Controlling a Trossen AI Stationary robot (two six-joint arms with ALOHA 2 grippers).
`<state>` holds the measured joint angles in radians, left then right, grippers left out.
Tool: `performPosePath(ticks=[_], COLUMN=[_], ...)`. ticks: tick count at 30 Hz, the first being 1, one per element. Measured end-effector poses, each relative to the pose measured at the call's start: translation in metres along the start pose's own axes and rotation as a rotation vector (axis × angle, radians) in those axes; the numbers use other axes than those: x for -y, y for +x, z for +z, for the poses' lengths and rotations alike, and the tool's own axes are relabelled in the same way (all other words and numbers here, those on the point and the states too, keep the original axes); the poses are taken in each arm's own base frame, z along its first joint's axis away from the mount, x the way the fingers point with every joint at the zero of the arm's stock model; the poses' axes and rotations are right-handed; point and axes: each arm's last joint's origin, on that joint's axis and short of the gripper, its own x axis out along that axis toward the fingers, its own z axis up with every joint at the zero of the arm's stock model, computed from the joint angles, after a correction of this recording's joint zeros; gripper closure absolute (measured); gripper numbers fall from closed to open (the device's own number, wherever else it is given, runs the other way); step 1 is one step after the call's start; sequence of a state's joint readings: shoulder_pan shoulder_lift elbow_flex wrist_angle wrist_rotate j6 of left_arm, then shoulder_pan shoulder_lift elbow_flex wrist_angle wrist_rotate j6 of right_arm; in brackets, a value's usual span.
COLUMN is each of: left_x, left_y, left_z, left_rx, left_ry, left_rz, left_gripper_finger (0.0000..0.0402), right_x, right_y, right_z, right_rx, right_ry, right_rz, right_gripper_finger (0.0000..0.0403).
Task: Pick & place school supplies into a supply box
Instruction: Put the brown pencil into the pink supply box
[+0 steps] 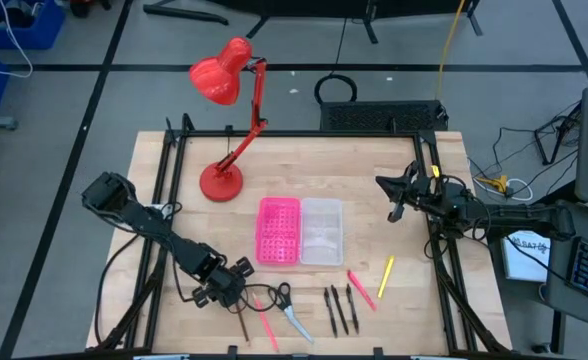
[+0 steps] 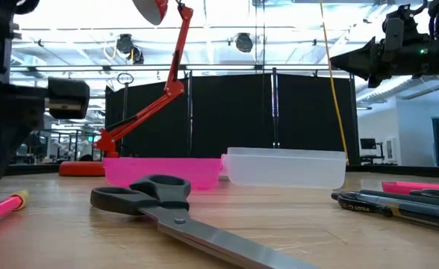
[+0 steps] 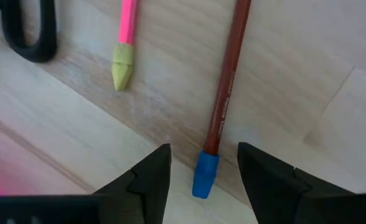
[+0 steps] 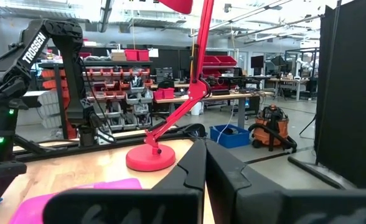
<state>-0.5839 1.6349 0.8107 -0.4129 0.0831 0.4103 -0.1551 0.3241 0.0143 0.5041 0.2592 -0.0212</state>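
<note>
Over table front | left tool (image 3: 201, 171) open astride brown pencil (image 3: 225, 87), blue-capped

Overhead and table-level views share the scissors (image 1: 290, 308); wrist views look closer.

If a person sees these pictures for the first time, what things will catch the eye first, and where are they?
The red desk lamp stands at the table's far left, leaning over the wood. In the middle lies the supply box, open, its pink half beside its clear half. At the near edge the left gripper hangs open over a brown pencil with a blue eraser, next to a pink pencil and black-handled scissors.
</note>
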Motion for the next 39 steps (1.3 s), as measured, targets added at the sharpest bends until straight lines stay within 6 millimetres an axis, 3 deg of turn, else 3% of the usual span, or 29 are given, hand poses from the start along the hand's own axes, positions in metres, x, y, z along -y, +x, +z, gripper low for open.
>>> performPosePath(ticks=[8, 23, 26, 30, 34, 39], left_x=[-0.007, -0.007, -0.006, -0.007, -0.008, -0.018], left_y=[0.005, 0.002, -0.002, -0.011, -0.026, -0.067], left_z=[-0.003, -0.004, -0.004, -0.005, -0.007, 0.003], left_rx=[-0.004, 0.020, 0.017, 0.011, -0.014, -0.037], left_ry=[-0.003, 0.144, 0.175, 0.209, 0.217, 0.275], left_rz=[-0.033, -0.051, -0.035, 0.008, 0.082, 0.178], left_gripper_finger=[0.0224, 0.0380, 0.0386, 0.0370, 0.0381, 0.0389], right_x=[0.000, 0.000, 0.000, 0.000, 0.000, 0.000], right_y=[0.000, 0.000, 0.000, 0.000, 0.000, 0.000], right_z=[-0.002, -0.002, -0.001, -0.001, -0.001, -0.001], right_rx=[-0.019, -0.018, -0.010, -0.006, -0.006, -0.006], right_ry=[-0.007, -0.004, -0.001, 0.000, 0.000, 0.000], right_rz=[0.000, 0.000, 0.000, 0.000, 0.000, 0.000], right_gripper_finger=[0.0403, 0.0403, 0.0403, 0.0403, 0.0403, 0.0403])
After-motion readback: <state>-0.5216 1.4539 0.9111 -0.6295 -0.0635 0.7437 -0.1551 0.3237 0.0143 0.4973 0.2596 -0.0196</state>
